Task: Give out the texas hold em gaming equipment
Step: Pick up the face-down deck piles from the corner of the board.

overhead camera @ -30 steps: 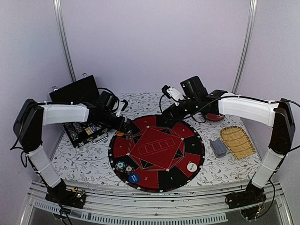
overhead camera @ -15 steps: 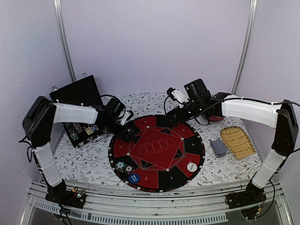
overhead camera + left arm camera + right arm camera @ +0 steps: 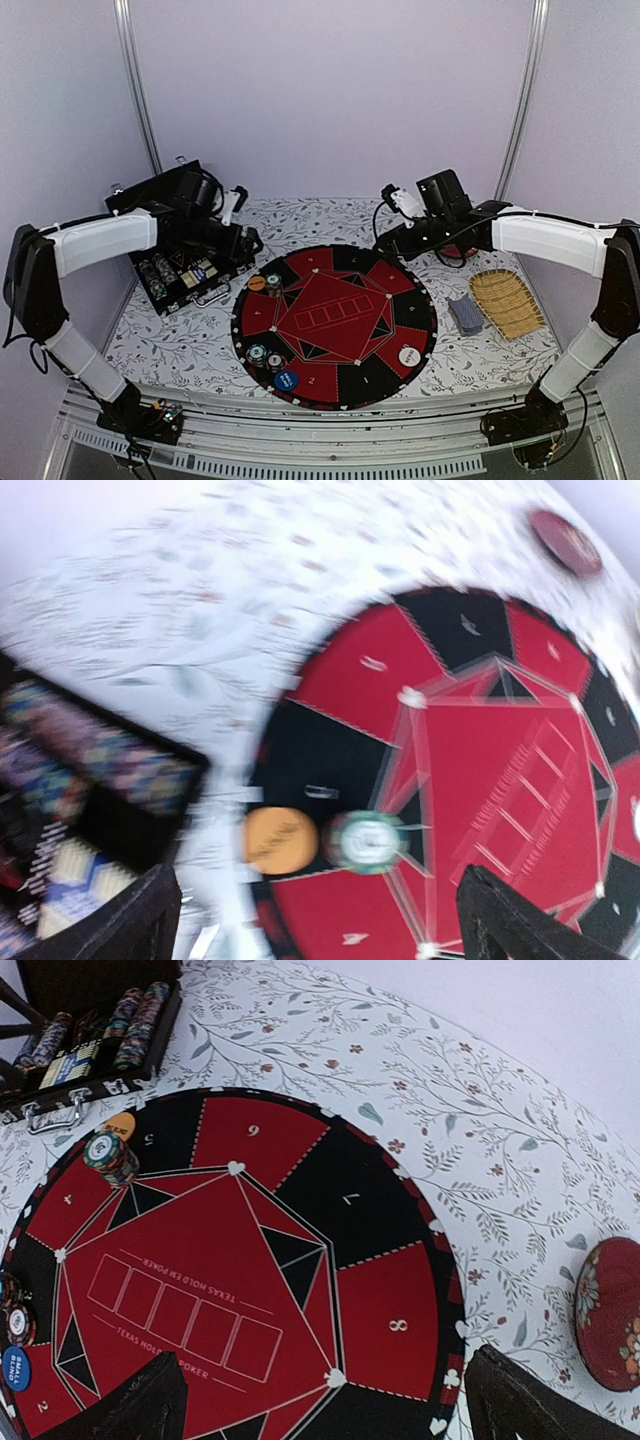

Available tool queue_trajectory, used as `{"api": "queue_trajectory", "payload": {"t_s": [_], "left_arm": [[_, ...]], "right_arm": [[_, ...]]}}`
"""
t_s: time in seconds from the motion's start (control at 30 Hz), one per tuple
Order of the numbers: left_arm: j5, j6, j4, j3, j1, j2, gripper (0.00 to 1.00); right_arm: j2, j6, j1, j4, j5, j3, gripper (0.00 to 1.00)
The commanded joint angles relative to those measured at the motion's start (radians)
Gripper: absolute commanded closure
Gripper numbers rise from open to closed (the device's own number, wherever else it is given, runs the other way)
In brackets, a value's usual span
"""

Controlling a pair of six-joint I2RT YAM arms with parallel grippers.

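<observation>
I see both jaws wide apart, empty; felt (image 3: 200, 1260) reads "TEXAS HOLD EM POKER"; chip stack (image 3: 110, 1156) and orange disc (image 3: 122, 1124) sit by its 5; blue "SMALL BLIND" disc (image 3: 14, 1368) by 2.

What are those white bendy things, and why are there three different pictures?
Those are two robot arms, the left arm and the right arm, bolted at the table's near edge. One picture looks down from a camera above and behind them. The other two come from a small camera on each wrist; the dark tips in their bottom corners are that arm's own jaws. Both pairs of jaws are open and hold nothing. On the flowery tablecloth lies a round red-and-black poker mat. On it sit an orange button disc beside a stack of striped poker chips, a blue button disc and a white button disc. To the right lie grey-blue-backed playing cards and a straw-coloured slatted mat. An open black case on the left holds more chips.
</observation>
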Motion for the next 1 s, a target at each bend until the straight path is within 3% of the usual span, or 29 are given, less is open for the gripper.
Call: {"api": "queue_trajectory", "payload": {"t_s": [0.0, 0.27, 0.47, 0.97], "left_arm": [[-0.019, -0.055, -0.036, -0.077, 0.139, -0.081, 0.02], [-0.066, -0.093, -0.06, -0.219, 0.27, -0.211, 0.02], [-0.067, -0.098, -0.074, -0.253, 0.305, -0.263, 0.02], [-0.038, -0.045, -0.072, -0.194, 0.309, -0.268, 0.02]], "right_arm": [[-0.096, 0.025, -0.049, 0.042, 0.038, -0.077, 0.01], [-0.24, 0.034, -0.15, 0.062, 0.061, -0.215, 0.01], [-0.328, 0.034, -0.201, 0.046, 0.068, -0.268, 0.01], [-0.152, 0.277, -0.269, -0.417, 0.107, -0.209, 0.01]]}}
